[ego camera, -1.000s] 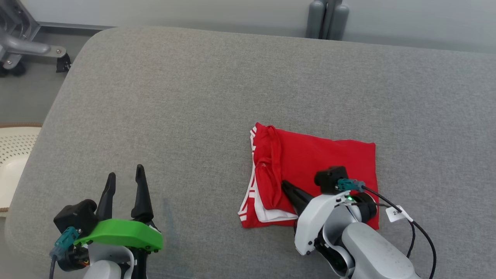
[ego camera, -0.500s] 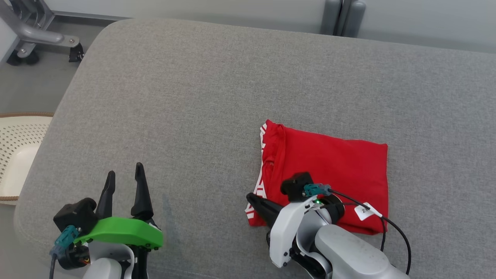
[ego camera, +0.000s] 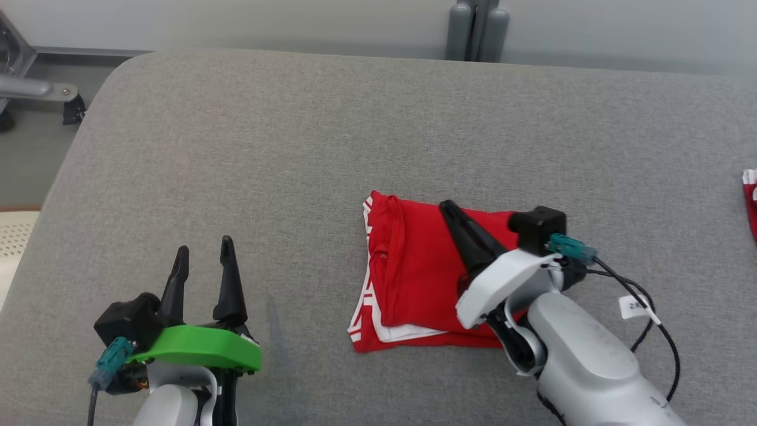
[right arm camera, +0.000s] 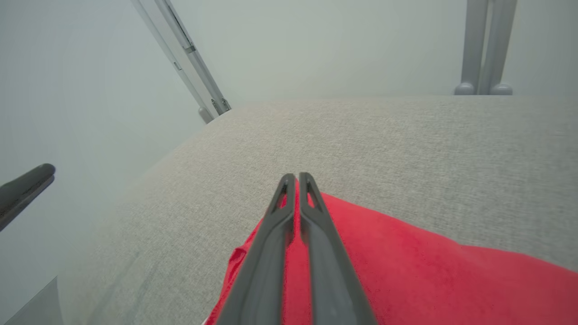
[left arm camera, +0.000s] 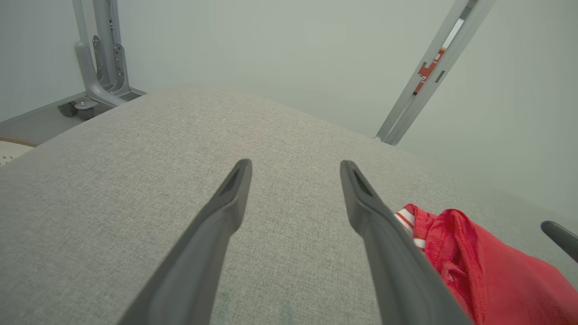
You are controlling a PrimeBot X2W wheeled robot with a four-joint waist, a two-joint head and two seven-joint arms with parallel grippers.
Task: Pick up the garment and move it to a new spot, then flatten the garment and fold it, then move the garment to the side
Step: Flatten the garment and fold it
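The red garment (ego camera: 414, 266) with white trim lies folded on the grey padded surface (ego camera: 284, 148), a white inner layer peeking out at its near edge. My right gripper (ego camera: 446, 206) is shut with nothing between its fingers, which slant over the garment's far half. In the right wrist view the closed fingertips (right arm camera: 293, 177) sit above the garment (right arm camera: 406, 271) near its far edge. My left gripper (ego camera: 202, 255) is open over bare fabric at the lower left, well apart from the garment. In the left wrist view the garment (left arm camera: 474, 271) shows right of the open gripper (left arm camera: 295, 166).
A scrap of another red-and-white cloth (ego camera: 750, 201) shows at the right edge. The surface's rounded corner and left edge drop to the floor, where a metal frame foot (ego camera: 41, 92) and a white perforated object (ego camera: 15, 236) stand. Grey posts (ego camera: 473, 26) rise behind the far edge.
The camera has shifted. My right gripper has left the garment's near left edge and now points over its far half, still shut. The left gripper has moved slightly nearer the garment.
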